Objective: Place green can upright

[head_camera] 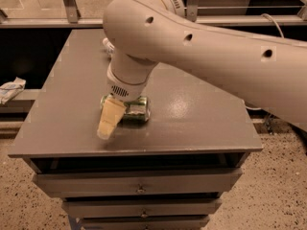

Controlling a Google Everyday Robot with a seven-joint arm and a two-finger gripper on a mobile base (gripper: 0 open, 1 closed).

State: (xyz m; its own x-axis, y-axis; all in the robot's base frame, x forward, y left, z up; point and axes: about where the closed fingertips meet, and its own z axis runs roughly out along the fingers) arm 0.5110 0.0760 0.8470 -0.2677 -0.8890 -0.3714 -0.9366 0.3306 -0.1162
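Note:
The green can (135,109) lies on its side on the grey table top (201,123), near the front left. My gripper (108,120) hangs from the big white arm (192,47) and reaches down over the can's left end, with its pale yellow tip close to the table's front edge. The can's left part is hidden behind the gripper. I cannot tell whether the gripper touches the can.
A clear bottle (107,43) at the back of the table is almost wholly hidden behind the arm. A crumpled white wrapper (10,89) lies on a lower ledge at the left. Drawers (139,182) sit under the table top.

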